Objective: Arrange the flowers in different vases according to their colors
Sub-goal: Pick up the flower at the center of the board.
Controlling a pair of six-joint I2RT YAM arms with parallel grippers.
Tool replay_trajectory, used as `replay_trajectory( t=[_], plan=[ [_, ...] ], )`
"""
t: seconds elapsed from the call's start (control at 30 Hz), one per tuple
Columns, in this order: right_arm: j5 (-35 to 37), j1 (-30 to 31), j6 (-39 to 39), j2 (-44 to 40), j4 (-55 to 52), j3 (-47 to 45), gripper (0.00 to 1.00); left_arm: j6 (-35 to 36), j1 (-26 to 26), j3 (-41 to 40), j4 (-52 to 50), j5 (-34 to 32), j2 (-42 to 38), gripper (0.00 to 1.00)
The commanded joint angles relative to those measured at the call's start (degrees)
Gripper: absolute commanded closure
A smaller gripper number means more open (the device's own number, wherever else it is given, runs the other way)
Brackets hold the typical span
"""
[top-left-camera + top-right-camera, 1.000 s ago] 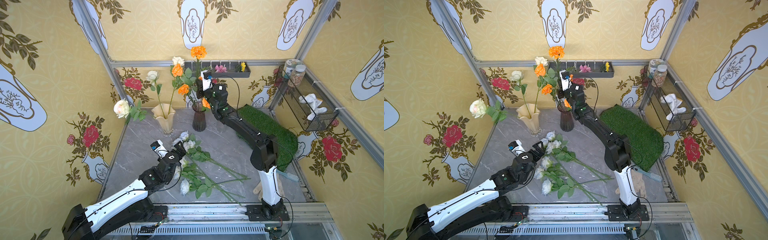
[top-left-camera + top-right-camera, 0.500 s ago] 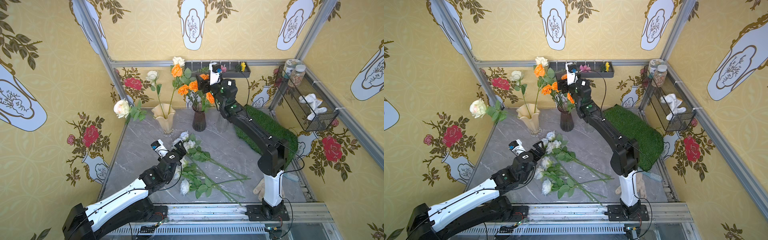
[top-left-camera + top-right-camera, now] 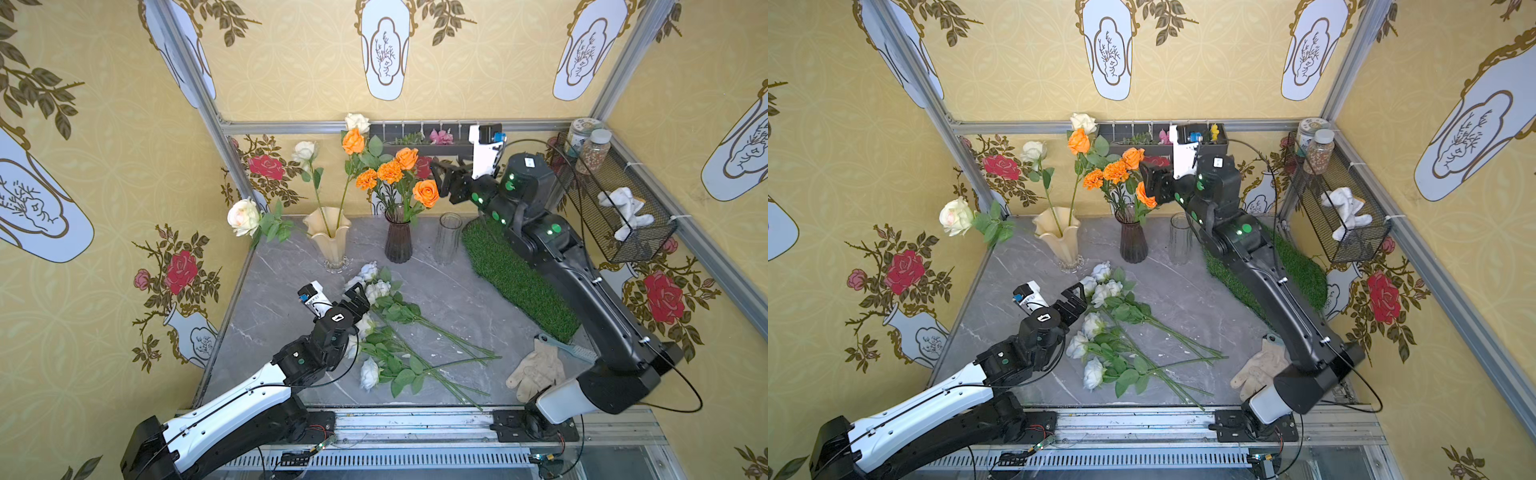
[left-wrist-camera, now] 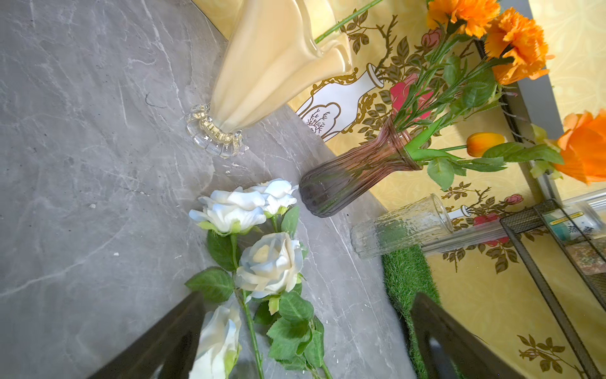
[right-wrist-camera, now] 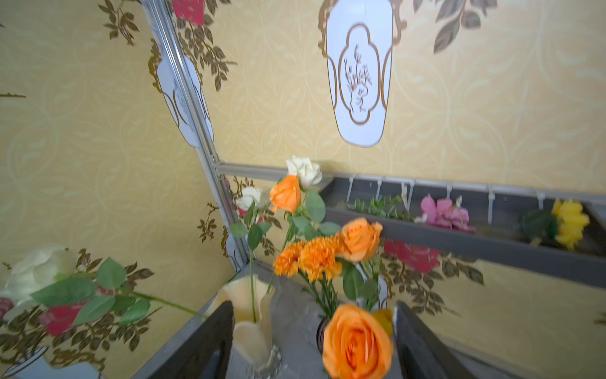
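Three vases stand at the back: a cream-yellow ruffled vase (image 3: 328,237), a dark purple ribbed vase (image 3: 398,245) and an empty clear glass vase (image 3: 448,243). Orange roses and marigolds (image 3: 390,172) fill the purple vase. Cream-white roses (image 3: 305,151) and one orange rose (image 3: 353,141) rise from the cream vase. Pale blue-white roses (image 3: 376,291) lie on the table. My left gripper (image 3: 357,295) hovers open just over their heads (image 4: 269,262). My right gripper (image 3: 442,178) is open, high up beside the lowest orange rose (image 5: 357,341), holding nothing.
A green grass mat (image 3: 515,274) lies under the right arm. A wire basket (image 3: 615,199) with jars hangs on the right wall. A glove (image 3: 536,370) and brush (image 3: 569,347) lie at the front right. A dark trough (image 3: 432,139) with small sprigs is on the back wall.
My right gripper opened, let go of the orange flowers at the purple vase and drew back to the right. The tall marigold sank lower into the bunch. The left arm stayed put.
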Motion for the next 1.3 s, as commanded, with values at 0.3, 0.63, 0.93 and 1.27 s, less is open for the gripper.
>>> replay_trajectory(
  t=[0.3,0.63,0.93,1.27],
  plan=[
    [-11.0,1.0,9.4,-13.5,-25.6,-32.7,0.35,-5.7,0.0,-3.3,-4.0,-0.2,-7.5,0.00],
    [-1.0,15.1,8.8,-3.3,-24.7,-39.2,0.42,-10.7,0.1,-5.9,-8.3,-1.9,-14.2,0.00],
    [-0.5,24.1,13.1,5.1,-17.4,-40.8,0.44,-11.7,0.0,-5.5,-8.9,-2.6,-13.2,0.00],
    [-1.0,18.8,12.0,8.6,-16.1,-38.8,0.44,-11.4,0.1,-5.0,-8.3,-3.1,-11.5,0.00]
  ],
)
